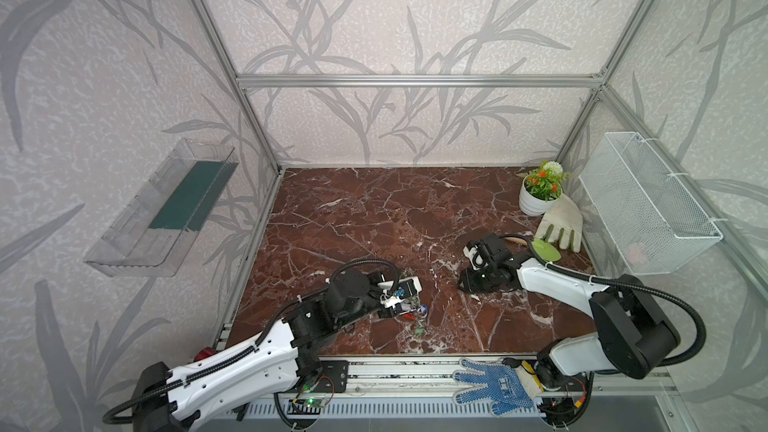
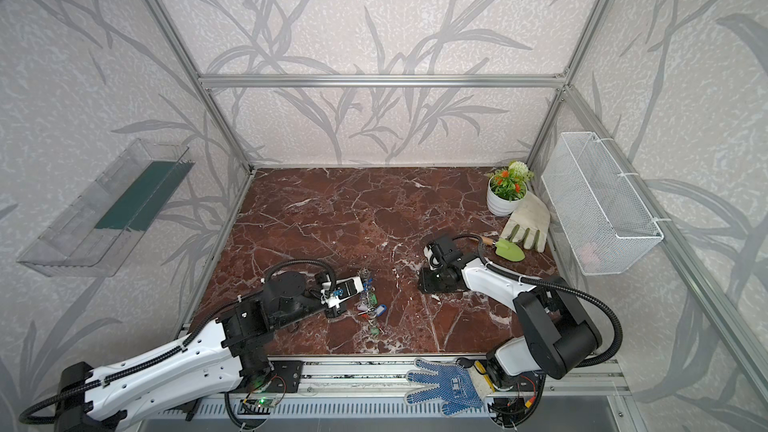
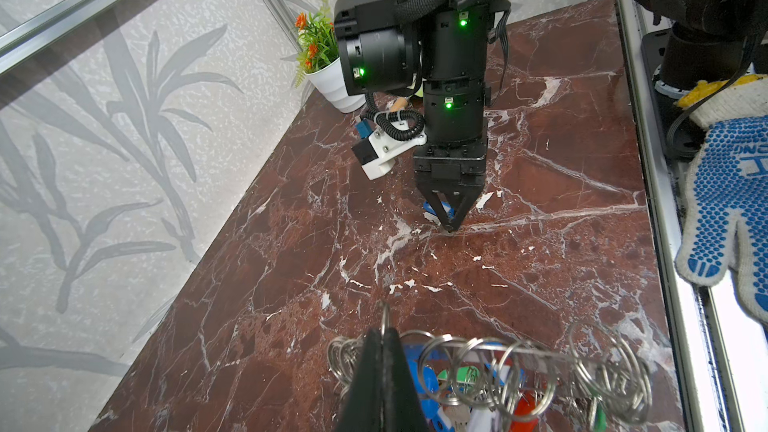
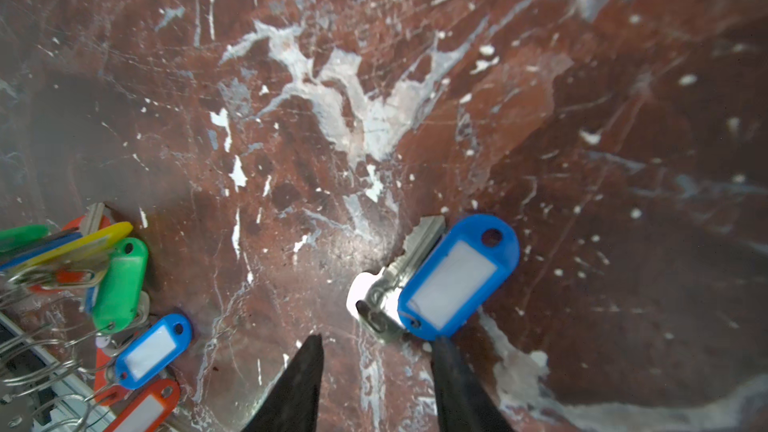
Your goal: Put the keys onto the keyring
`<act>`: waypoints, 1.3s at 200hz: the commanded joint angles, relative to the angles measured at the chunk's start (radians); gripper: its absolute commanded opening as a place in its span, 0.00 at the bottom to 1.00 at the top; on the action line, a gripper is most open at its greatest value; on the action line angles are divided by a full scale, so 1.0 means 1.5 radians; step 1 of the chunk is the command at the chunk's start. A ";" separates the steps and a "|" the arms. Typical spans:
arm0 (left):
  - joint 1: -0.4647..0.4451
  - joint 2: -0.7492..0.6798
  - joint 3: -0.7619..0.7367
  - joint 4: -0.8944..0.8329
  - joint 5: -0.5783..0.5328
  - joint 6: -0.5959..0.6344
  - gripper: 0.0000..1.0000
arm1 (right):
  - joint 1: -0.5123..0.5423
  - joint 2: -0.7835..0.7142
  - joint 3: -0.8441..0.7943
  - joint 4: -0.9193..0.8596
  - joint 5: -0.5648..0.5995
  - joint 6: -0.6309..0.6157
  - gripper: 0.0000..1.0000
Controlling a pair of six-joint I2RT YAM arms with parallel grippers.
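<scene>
The left pincer (image 3: 384, 332) has its fingers together, clamped on one wire split ring at the rim of the keyring (image 3: 511, 352). The keyring stands on its edge above the red marble table (image 4: 623, 118). Under it, the tagged keys (image 4: 120, 284) lie in a small heap, green, yellow, blue and red.

To the right of the keyring, with a band of bare marble between, a single key with a blue tag (image 4: 457, 276) lies flat. The right pincer (image 4: 379, 337) is low over it with fingers apart. The key's head sits just before the gap, and one finger is at the tag's edge; I cannot tell if it touches.

Nearer than the keyring, the marble ends at a metal rail (image 3: 665, 243), where a blue-dotted glove (image 3: 731, 201) lies. Far behind the keyring to the right, a flower pot (image 1: 536, 197), a white glove (image 1: 559, 222) and a green trowel (image 1: 546, 249) keep close to the wall.
</scene>
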 commanded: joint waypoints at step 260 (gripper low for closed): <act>-0.003 -0.003 0.012 0.024 0.012 -0.001 0.00 | -0.015 0.022 0.018 0.037 -0.020 -0.015 0.00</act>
